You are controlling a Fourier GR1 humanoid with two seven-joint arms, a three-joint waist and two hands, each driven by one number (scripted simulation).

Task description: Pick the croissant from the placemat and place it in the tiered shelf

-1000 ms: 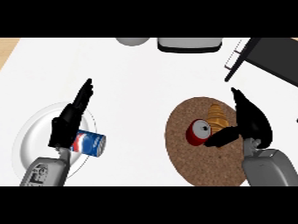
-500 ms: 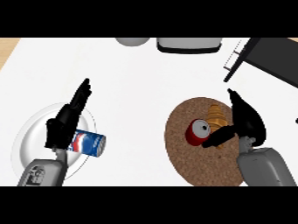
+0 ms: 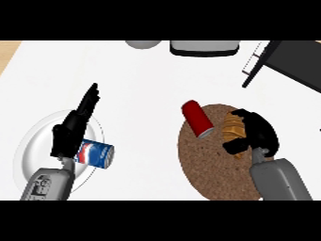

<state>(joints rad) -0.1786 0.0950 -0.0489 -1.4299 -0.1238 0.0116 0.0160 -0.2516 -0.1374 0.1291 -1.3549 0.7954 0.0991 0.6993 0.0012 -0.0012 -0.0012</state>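
1 right hand (image 3: 259,133) curled round croissant (image 3: 233,129) on placemat (image 3: 212,169).

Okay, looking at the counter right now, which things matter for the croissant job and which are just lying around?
Job: croissant, placemat, tiered shelf, right hand curled round the croissant.

Lying about: red can, blue can, plate, left hand resting open.

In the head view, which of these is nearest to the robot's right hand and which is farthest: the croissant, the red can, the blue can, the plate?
From the right hand:
1. The croissant, on the placemat, right under the curled fingers.
2. The red can, lying across the placemat's left edge, just beyond the croissant.
3. The blue can, far to the left, beside the left forearm.
4. The plate, at the far left.
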